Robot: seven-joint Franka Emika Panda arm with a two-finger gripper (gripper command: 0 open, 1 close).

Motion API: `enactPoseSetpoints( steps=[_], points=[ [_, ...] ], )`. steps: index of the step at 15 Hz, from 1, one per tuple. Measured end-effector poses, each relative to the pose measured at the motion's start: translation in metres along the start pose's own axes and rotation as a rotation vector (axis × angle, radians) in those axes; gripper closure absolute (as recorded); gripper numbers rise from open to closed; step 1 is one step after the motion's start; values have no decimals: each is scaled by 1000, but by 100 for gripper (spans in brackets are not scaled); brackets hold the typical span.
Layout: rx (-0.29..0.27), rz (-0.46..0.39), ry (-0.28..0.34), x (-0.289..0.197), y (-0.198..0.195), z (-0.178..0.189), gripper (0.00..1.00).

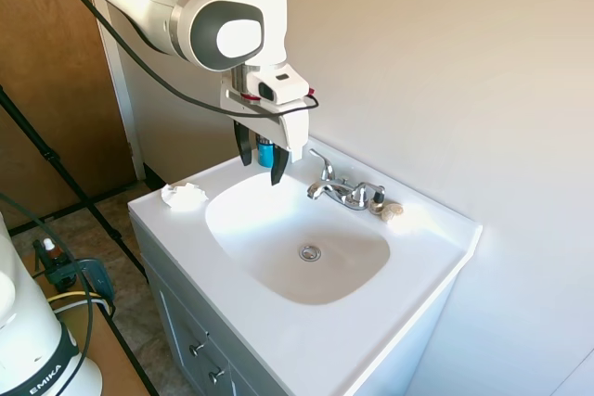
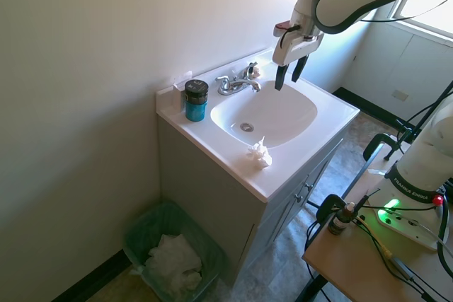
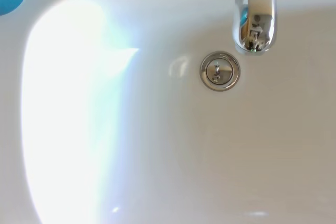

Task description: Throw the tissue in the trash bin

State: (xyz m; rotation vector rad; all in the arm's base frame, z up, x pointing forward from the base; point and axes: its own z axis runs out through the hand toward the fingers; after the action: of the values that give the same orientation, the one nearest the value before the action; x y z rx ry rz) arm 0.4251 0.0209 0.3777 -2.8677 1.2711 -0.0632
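The tissue (image 1: 183,196) is a small crumpled white wad lying on the front rim of the white sink counter; it also shows in the second exterior view as the tissue (image 2: 260,153). My gripper (image 1: 261,163) hangs open and empty above the basin's back left part, well apart from the tissue; seen from the other side the gripper (image 2: 290,73) hovers over the basin near the faucet. A green trash bin (image 2: 172,254) with white paper in it stands on the floor beside the cabinet, under the counter's left end. The tissue is out of the wrist view.
A chrome faucet (image 1: 342,191) stands at the back of the sink (image 1: 436,229), with the drain (image 3: 219,71) in the basin's middle. A blue jar with a dark lid (image 2: 196,100) sits at the counter's back corner. The wall runs close behind.
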Motion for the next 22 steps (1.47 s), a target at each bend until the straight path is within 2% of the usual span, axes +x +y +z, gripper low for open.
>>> enactPoseSetpoints(
  steps=[4,11,17,22],
  points=[
    [-2,-28,3,-6,-5,0,0],
    [-49,-207,-9,-87,-49,7,0],
    [-132,-256,-60,-152,-77,65,0],
    [-153,-261,-89,-171,-85,103,0]
  ],
)
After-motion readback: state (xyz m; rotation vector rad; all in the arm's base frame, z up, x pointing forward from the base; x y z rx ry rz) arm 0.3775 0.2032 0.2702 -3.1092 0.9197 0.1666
